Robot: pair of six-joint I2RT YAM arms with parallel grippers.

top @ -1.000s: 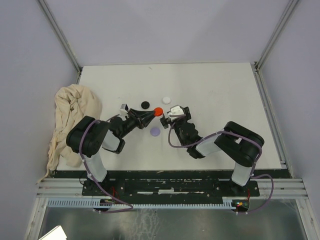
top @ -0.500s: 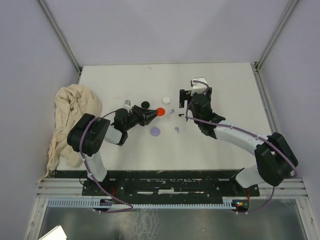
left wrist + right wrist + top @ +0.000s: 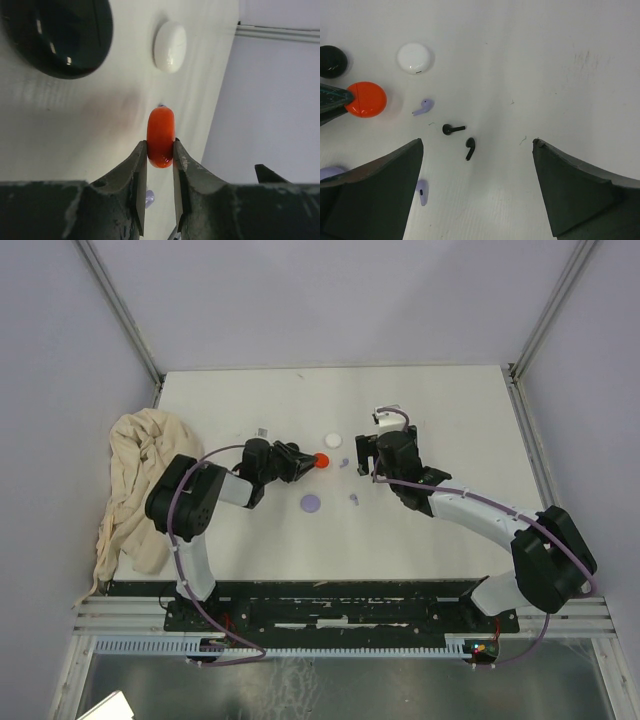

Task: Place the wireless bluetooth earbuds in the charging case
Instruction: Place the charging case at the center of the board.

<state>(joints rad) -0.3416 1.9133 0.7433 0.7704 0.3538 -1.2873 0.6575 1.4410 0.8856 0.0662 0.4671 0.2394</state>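
Plainly the right gripper (image 3: 477, 142), jaws spread wide, is the nearer hand: black earbuds (image 3: 470, 148) lie on the table (image 3: 570, 75) just beneath it, one stem running near-to-far, lilac earbuds (image 3: 424, 106) slightly left, toward the red case (image 3: 161, 130) pinched edgewise in the left gripper (image 3: 160, 147).

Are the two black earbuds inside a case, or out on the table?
Out. The first black earbud and the second black earbud lie loose on the table, away from the black case.
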